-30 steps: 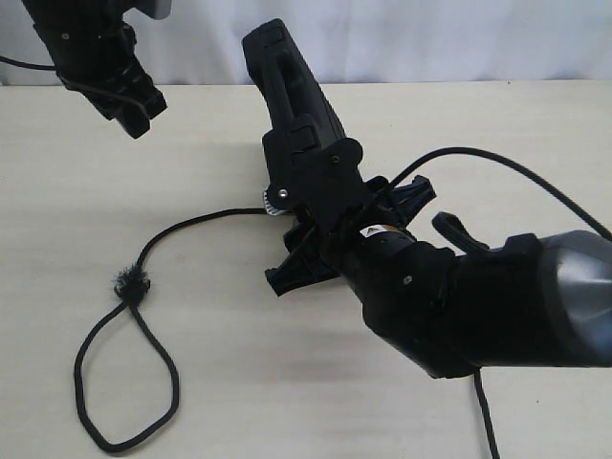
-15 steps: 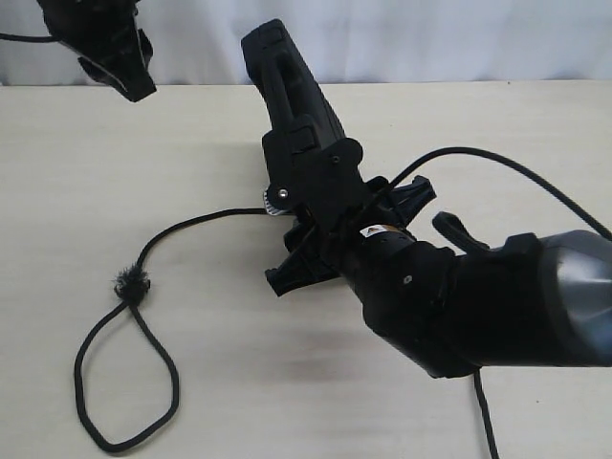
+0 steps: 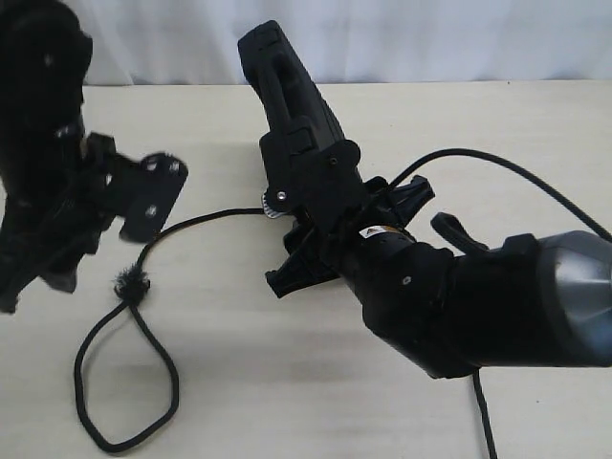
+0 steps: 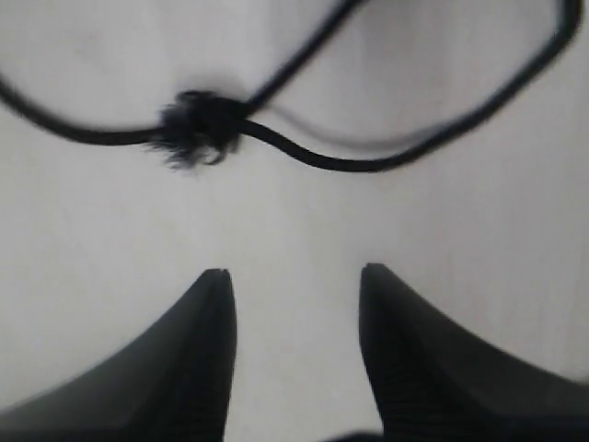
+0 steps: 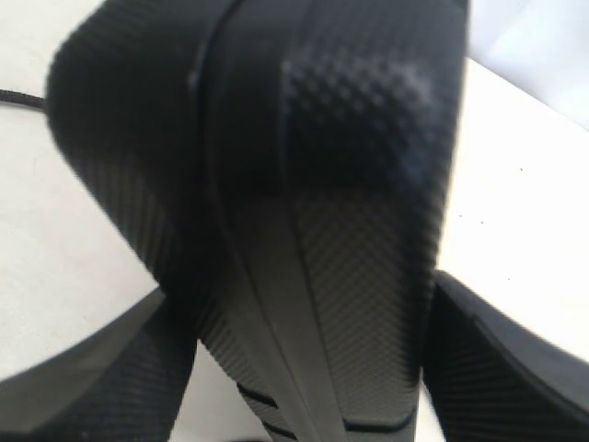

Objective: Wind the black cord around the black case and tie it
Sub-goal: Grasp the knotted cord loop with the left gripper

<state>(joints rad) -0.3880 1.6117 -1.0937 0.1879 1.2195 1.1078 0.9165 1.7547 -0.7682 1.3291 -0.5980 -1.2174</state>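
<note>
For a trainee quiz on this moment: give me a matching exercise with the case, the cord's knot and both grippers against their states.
Things:
A. case
B. knot
C. left gripper
D. right gripper

States:
1. open and empty
2. lying on the table
3. shut on a thing
4. clamped, handle end raised

Pairs: A-4, B-2, C-1, D-3

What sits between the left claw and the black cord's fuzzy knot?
Bare table only, in the left wrist view; the open left claw is short of the black cord.
</note>
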